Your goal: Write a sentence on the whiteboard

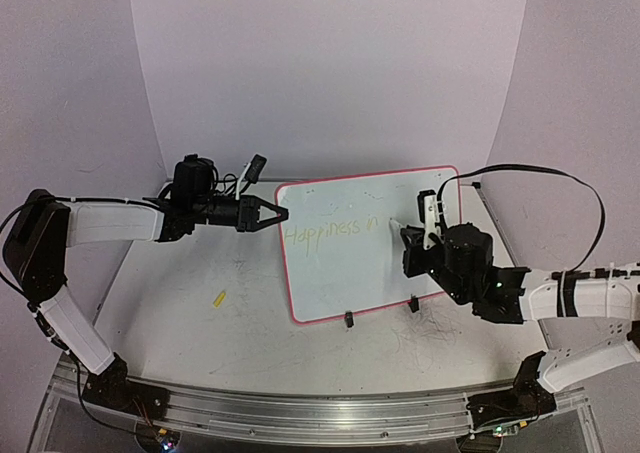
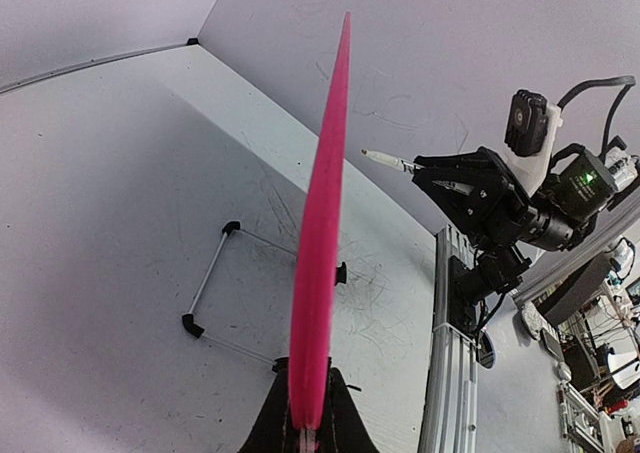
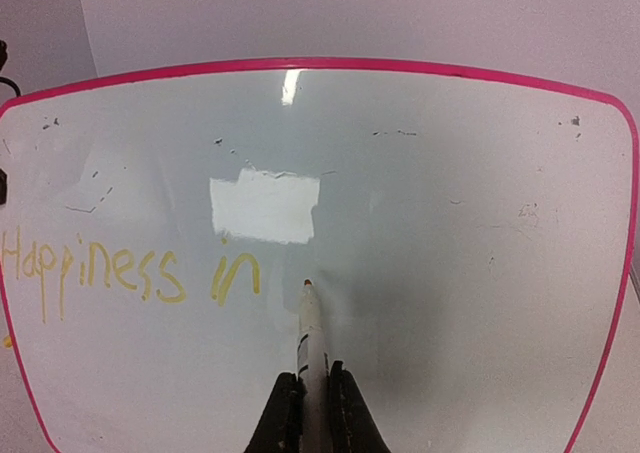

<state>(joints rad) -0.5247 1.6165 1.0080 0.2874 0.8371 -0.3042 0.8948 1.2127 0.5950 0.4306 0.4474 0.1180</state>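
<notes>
Writing is under way: the sentence (image 3: pixel 130 273) reads only "Happiness in" on the whiteboard (image 1: pixel 350 273), which stands propped on the desk (image 1: pixel 200 273) between the arms. The left tool (image 2: pixel 308 413) is clamped on the board's left edge, and the right tool (image 3: pixel 313 388) is clamped on a marker (image 3: pixel 310 323) whose tip sits just right of "in" (contact unconfirmed). The next move calls for starting the following word on the same line, with light pressure.

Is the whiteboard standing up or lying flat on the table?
Standing up. The left wrist view shows the whiteboard edge-on, rising from the table, left gripper shut on its rim.
</notes>
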